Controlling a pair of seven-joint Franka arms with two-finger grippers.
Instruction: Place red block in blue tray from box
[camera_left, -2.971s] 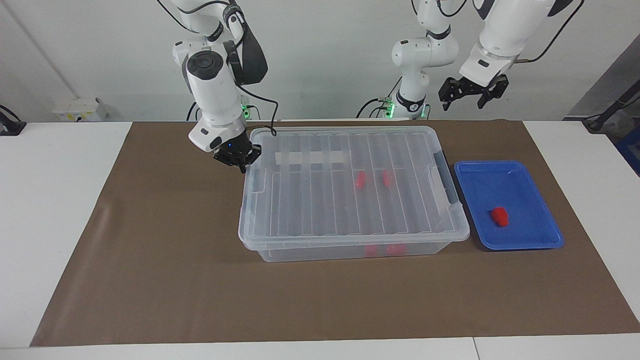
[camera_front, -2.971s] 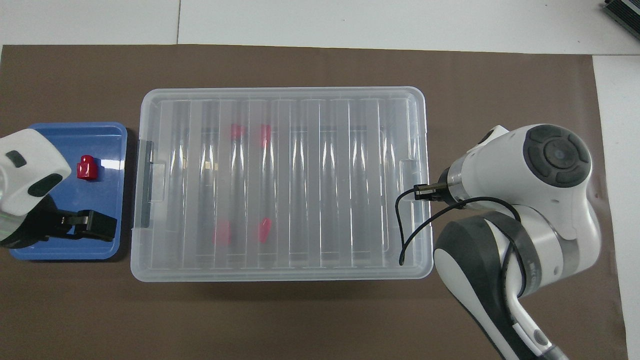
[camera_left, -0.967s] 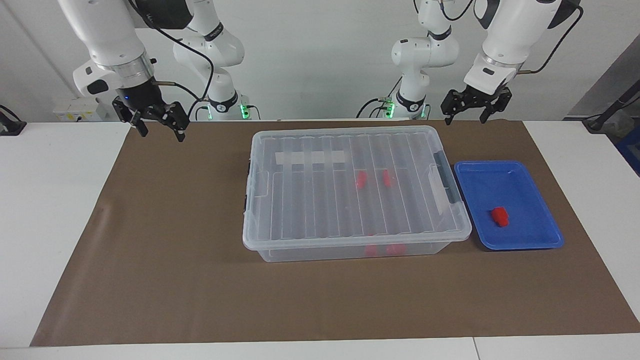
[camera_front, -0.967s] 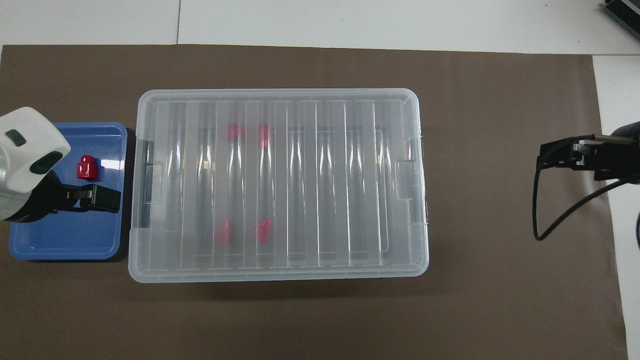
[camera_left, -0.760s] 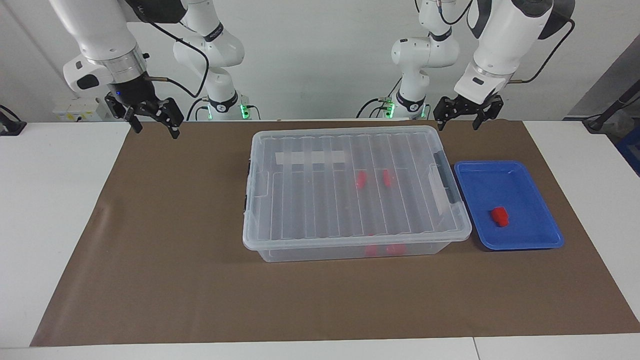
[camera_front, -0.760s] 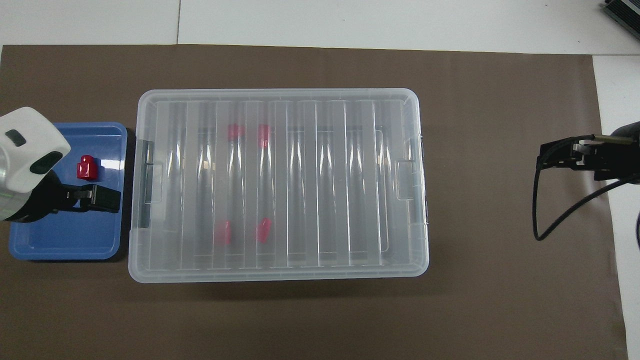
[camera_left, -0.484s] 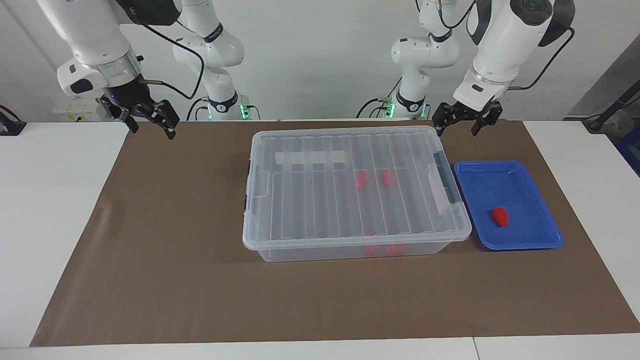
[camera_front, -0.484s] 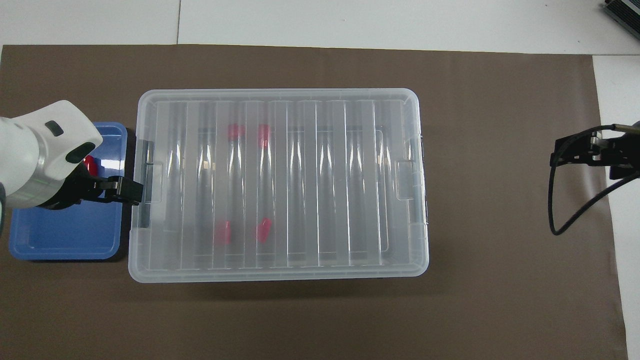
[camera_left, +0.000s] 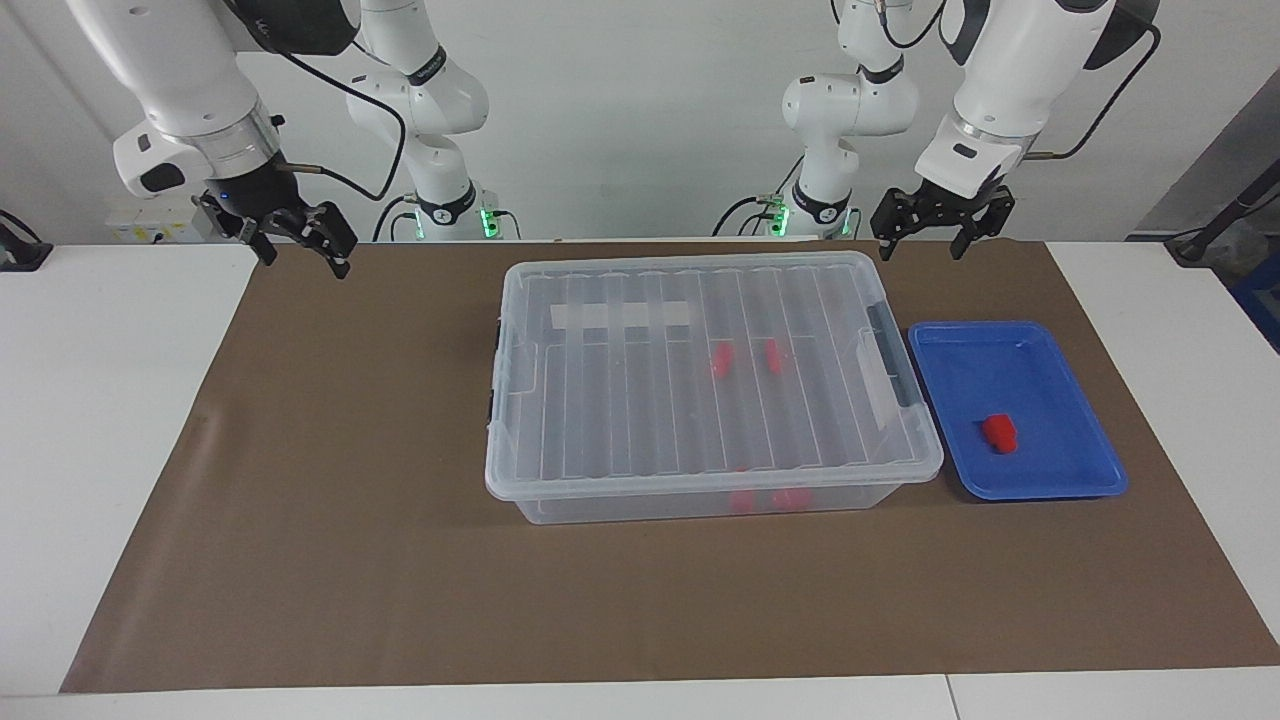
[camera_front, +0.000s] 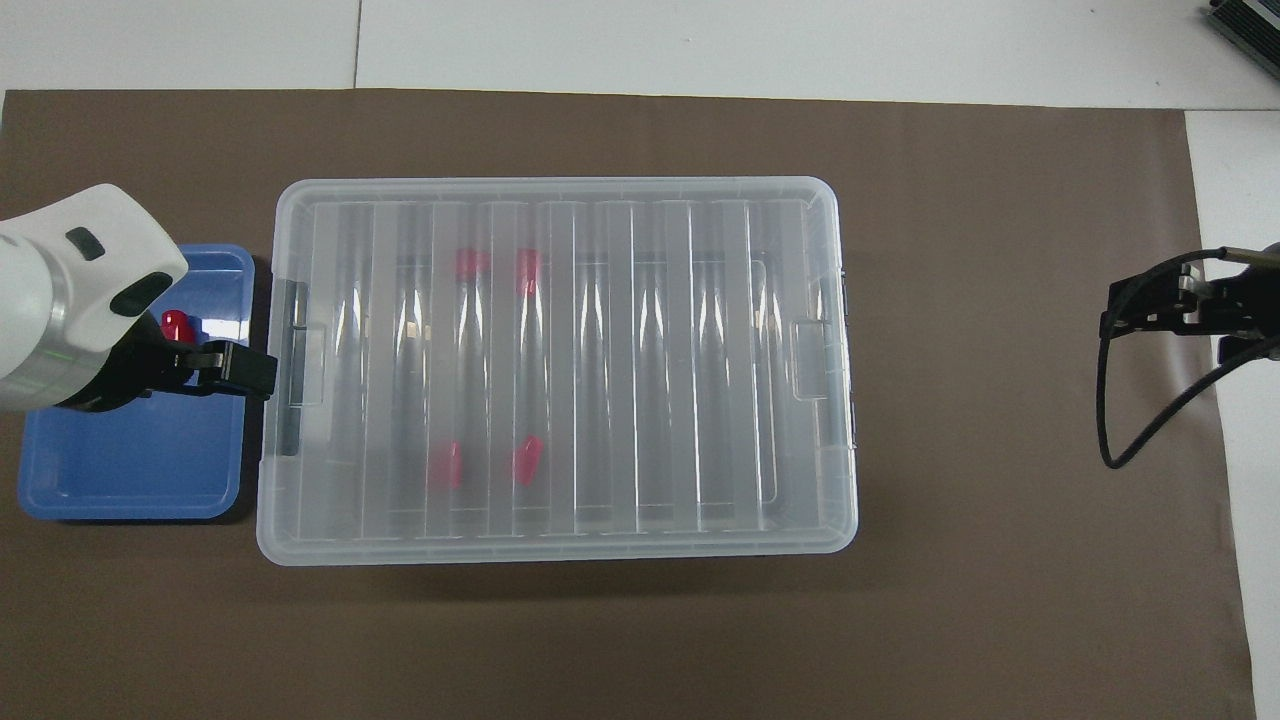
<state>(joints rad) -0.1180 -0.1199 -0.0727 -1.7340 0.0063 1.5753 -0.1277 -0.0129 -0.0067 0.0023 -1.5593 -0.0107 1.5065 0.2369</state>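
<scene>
The box stands mid-mat with its clear ribbed lid on. Several red blocks show through it, among them one under the lid and one at the wall farthest from the robots. Another red block lies in the blue tray, beside the box at the left arm's end. My left gripper hangs open and empty, high over the tray's edge by the box. The overhead view has it half covering that block. My right gripper is open and empty, raised over the mat's edge.
A brown mat covers most of the white table. The box has a dark latch at the tray end and a white light reflection on its lid. The right arm's cable loops over the mat's end.
Three seconds ago my right gripper was at the box's end latch; it has since lifted away to the mat's edge. In the last second my left gripper drifted slightly above the tray.
</scene>
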